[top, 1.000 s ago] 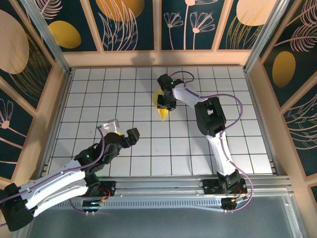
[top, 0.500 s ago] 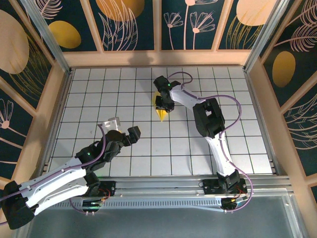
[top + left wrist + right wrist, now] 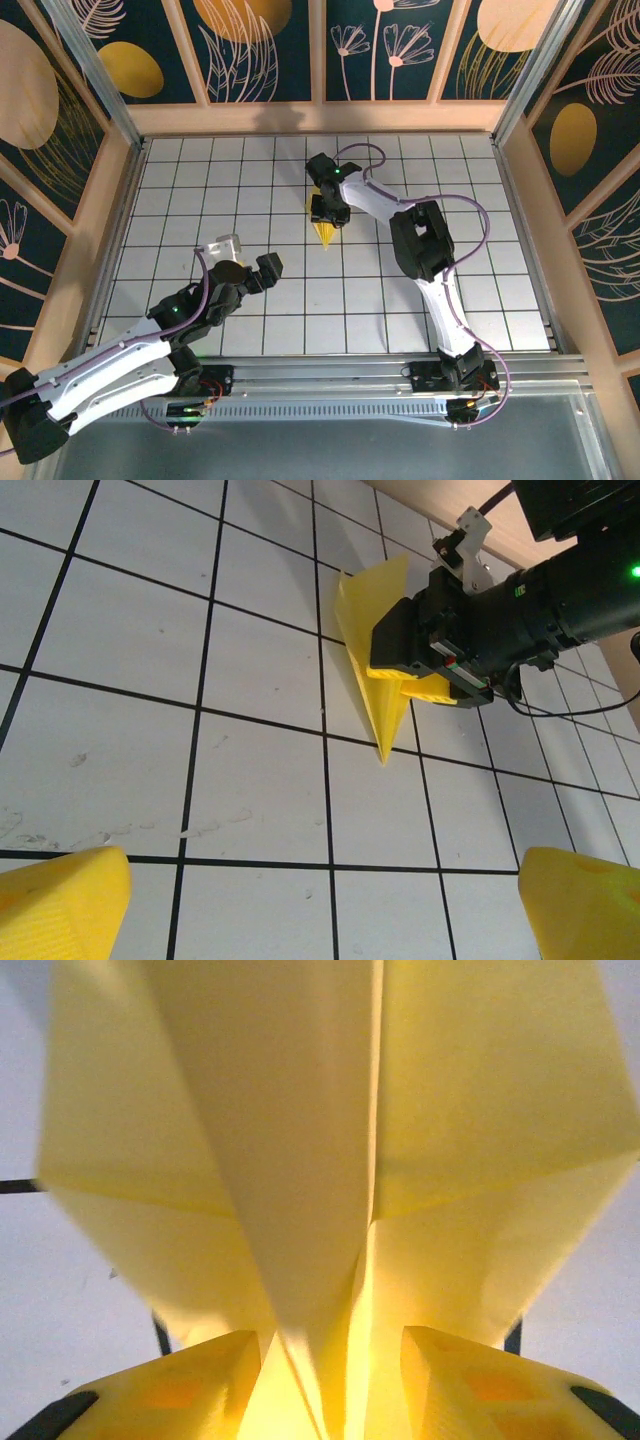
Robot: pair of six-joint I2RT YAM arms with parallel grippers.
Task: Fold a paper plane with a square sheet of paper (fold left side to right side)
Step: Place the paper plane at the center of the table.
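Observation:
The square sheet of paper is folded into a narrow yellow paper plane (image 3: pixel 323 232) (image 3: pixel 368 640) that lies on the tiles at the middle back with its tip toward the arms. My right gripper (image 3: pixel 328 210) (image 3: pixel 335 1385) straddles the plane's middle. In the right wrist view the raised centre fold (image 3: pixel 300 1110) stands between the fingers (image 3: pixel 200 1380), with a gap on each side, so the jaws are open. My left gripper (image 3: pixel 247 262) (image 3: pixel 320 920) hovers open over bare tiles, about two tiles short of the tip, with nothing between its fingertips (image 3: pixel 60 905).
The white grid table (image 3: pixel 400 290) is walled by wooden frames (image 3: pixel 110 200) on the left, back and right. The right arm's links (image 3: pixel 425 240) stretch from the near right edge to the back. A metal rail (image 3: pixel 330 375) runs along the near edge.
The right gripper's jaws have spread apart around the plane's fold, and that gripper and the plane have shifted slightly left. The left arm has barely moved.

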